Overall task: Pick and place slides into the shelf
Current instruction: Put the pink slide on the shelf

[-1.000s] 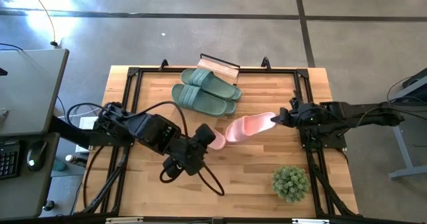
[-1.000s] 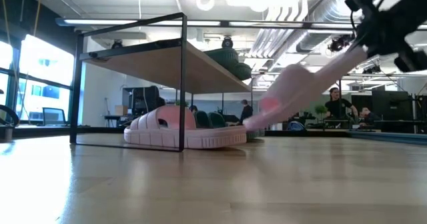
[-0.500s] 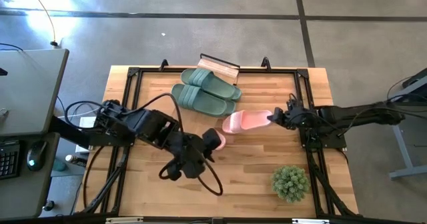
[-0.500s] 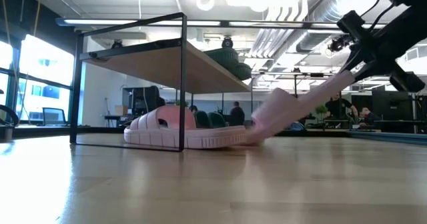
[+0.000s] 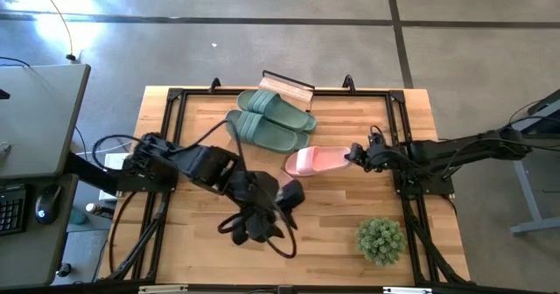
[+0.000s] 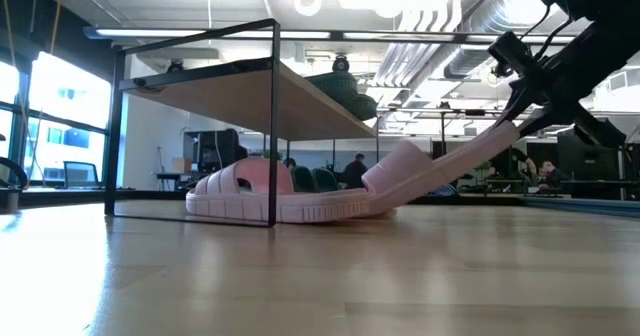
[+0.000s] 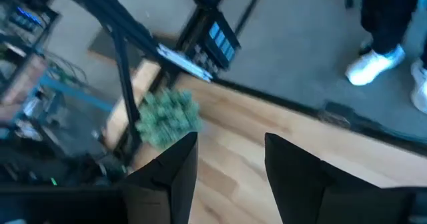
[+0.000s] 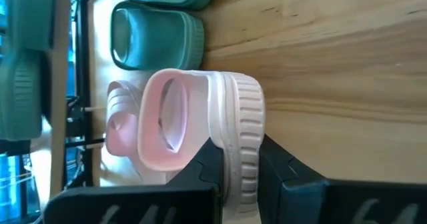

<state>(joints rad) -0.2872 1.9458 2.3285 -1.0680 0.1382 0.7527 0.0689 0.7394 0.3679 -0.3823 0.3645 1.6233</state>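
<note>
High view: right gripper pinching the heel of a pale pink soft rubber slide, toe pointing away from the claw toward the shelf.
Change: slide lower and flatter than a second ago, toe down beside the other pink slide under the low bamboo-topped, black-wire shelf; left gripper drawn back, empty, fingers spread.
Meaning: second pink slide close to placed; likely only a push in and release left.
Materials: ribbed, matte rubber edge, wide rounded strap; sage green rubber slides beyond the claw's load.
Elsewhere: small green potted plant well apart from the right claw.
</note>
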